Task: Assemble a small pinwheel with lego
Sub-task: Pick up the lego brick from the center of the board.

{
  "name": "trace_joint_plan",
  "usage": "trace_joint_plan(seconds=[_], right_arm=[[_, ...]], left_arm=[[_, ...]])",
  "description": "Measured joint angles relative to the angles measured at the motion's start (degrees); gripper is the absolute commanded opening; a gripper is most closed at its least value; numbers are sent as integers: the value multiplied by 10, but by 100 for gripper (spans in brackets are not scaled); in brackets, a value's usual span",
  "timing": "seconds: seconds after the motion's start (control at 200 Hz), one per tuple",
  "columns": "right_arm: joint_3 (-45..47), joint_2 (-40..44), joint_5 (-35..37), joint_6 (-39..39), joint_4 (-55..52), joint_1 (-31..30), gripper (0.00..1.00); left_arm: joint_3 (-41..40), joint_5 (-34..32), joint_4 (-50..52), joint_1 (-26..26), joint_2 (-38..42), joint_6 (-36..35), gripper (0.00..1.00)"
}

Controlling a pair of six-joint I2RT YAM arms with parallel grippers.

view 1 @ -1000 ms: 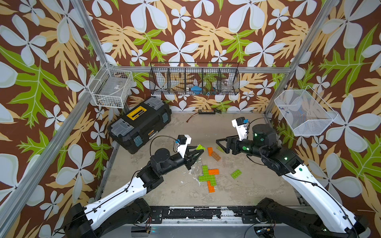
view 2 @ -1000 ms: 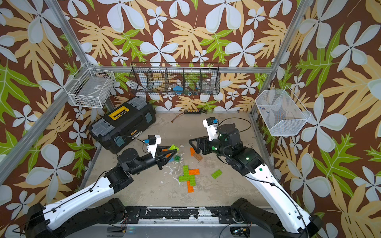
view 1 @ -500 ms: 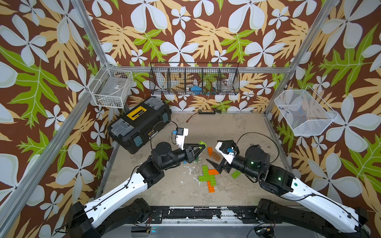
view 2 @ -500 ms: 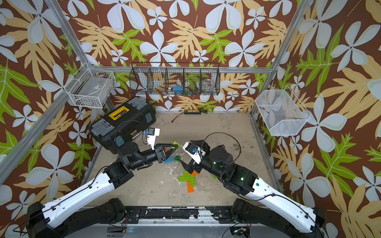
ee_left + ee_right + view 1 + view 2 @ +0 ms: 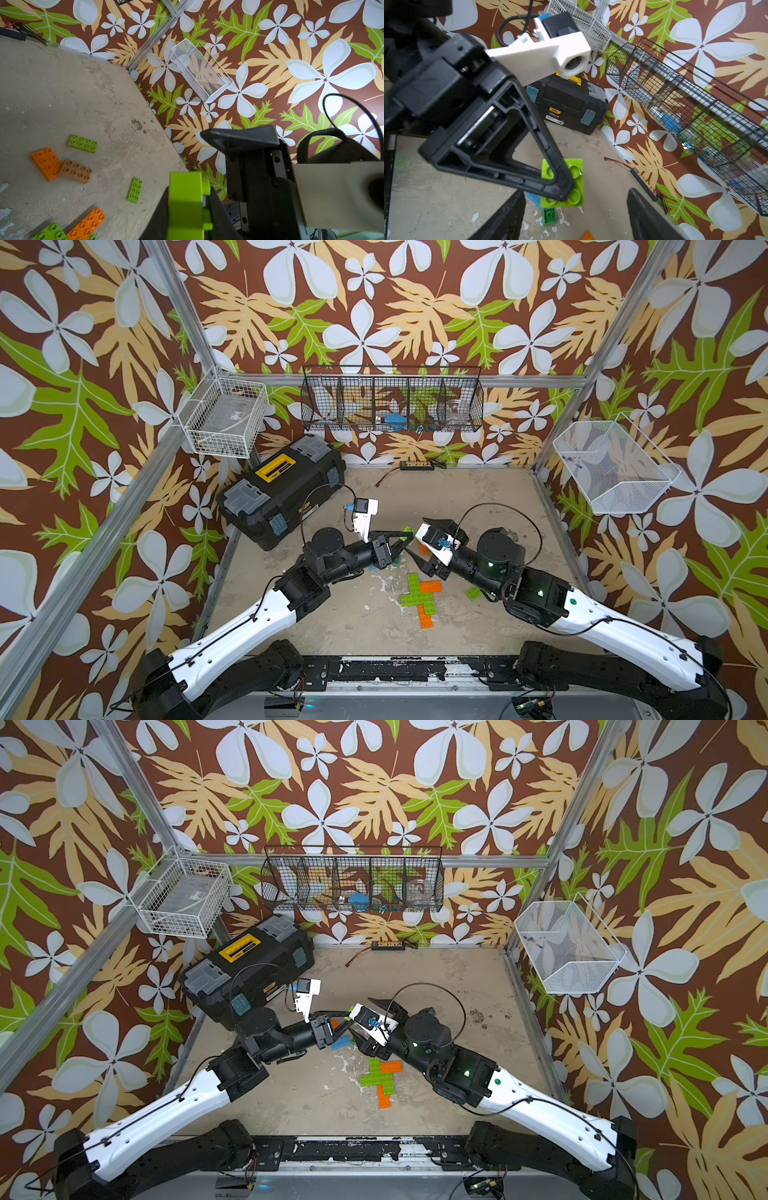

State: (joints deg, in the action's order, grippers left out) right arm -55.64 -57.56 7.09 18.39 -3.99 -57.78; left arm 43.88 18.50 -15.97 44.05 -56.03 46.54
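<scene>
My left gripper [image 5: 404, 537] is shut on a lime green lego brick [image 5: 185, 205], held on edge above the table. In the right wrist view the same brick [image 5: 574, 182] shows studs-up under a left finger. My right gripper [image 5: 575, 216] stands open facing it, the brick just in front of its jaws and apart from them. A flat cross of lime and orange lego [image 5: 419, 593] lies on the table in both top views, cross [image 5: 380, 1077]. Loose bricks lie around: blue [image 5: 533, 198], dark green square [image 5: 549, 216], tan-brown [image 5: 74, 171], orange [image 5: 46, 163], lime [image 5: 82, 143].
A black toolbox [image 5: 282, 493] sits at the back left of the table. A black wire rack [image 5: 392, 404] hangs on the back wall, and white wire baskets hang at left [image 5: 224, 423] and right [image 5: 611, 466]. A power strip [image 5: 417, 465] lies at the back edge.
My right arm has swung from the back right in to the middle, its open jaws now facing the left gripper. The left gripper has lifted slightly, still holding the lime brick.
</scene>
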Motion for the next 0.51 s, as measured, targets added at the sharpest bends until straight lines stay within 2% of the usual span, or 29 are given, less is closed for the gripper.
trace_joint_plan(seconds=[0.06, 0.185, 0.375, 0.505], right_arm=[[-3, -5, -10, 0, -3, 0, 69], [-6, -17, -11, -1, -4, -3, 54], [-7, -22, -13, -2, -3, -5, 46], [-7, -25, -8, -1, -3, -5, 34]], left_arm=[[0, 0, -2, 0, 0, 0, 0], [0, 3, -5, 0, 0, 0, 0], [0, 12, -6, 0, 0, 2, 0], [0, 16, -6, 0, -1, 4, 0]])
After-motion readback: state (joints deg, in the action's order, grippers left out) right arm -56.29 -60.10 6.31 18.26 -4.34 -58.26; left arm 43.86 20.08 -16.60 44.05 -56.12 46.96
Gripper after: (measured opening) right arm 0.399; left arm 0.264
